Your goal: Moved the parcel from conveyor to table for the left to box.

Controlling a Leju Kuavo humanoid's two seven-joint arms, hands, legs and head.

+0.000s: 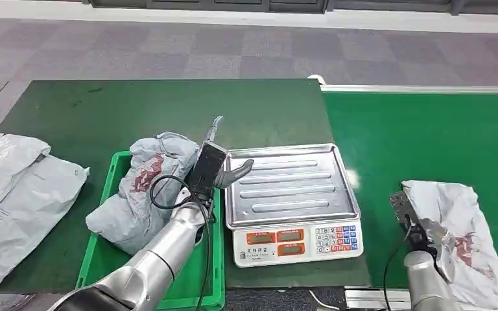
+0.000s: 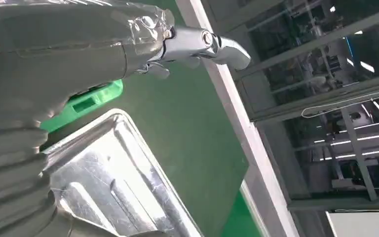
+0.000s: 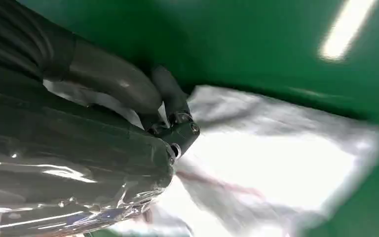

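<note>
Green crate [image 1: 107, 256] holds grey parcel [image 1: 144, 194] (crumpled).

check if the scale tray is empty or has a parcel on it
Empty. The scale tray shows bare ribbed metal; one parcel lies in the green bin, another on the conveyor.
</note>
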